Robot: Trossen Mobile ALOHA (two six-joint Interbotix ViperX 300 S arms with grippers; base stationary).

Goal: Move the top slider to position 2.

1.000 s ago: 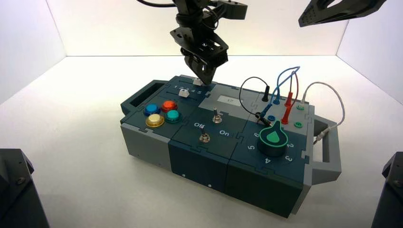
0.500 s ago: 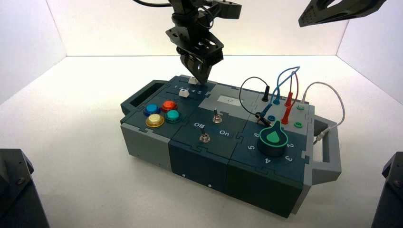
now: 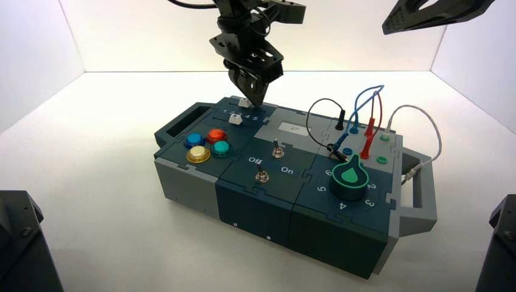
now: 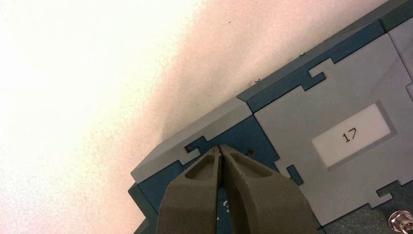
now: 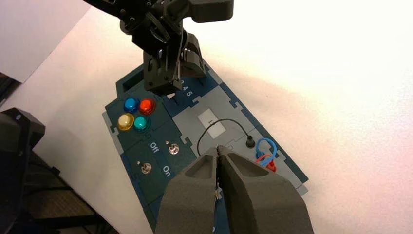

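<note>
The top slider's white knob [image 3: 243,103] sits at the far edge of the box's left rear panel. My left gripper [image 3: 253,99] is shut, with its tips down at the knob's right side. In the left wrist view the shut fingers [image 4: 243,195] cover the knob. A row of small white digits [image 3: 244,115] runs between it and the second white slider knob [image 3: 236,120]. Position 2 can be picked out in that row. My right gripper [image 5: 220,148] is shut on nothing and hangs high at the back right [image 3: 426,13].
Several round coloured buttons [image 3: 207,145] sit at the box's left front. Two silver toggle switches [image 3: 277,149] stand in the middle and a green dial [image 3: 349,177] at the right. Looping wires [image 3: 365,115] rise at the right rear. A small window [image 4: 351,135] reads 17.
My left gripper has slid left along the rear edge of the box, and the top slider's white knob has moved left with it. The right arm has not moved.
</note>
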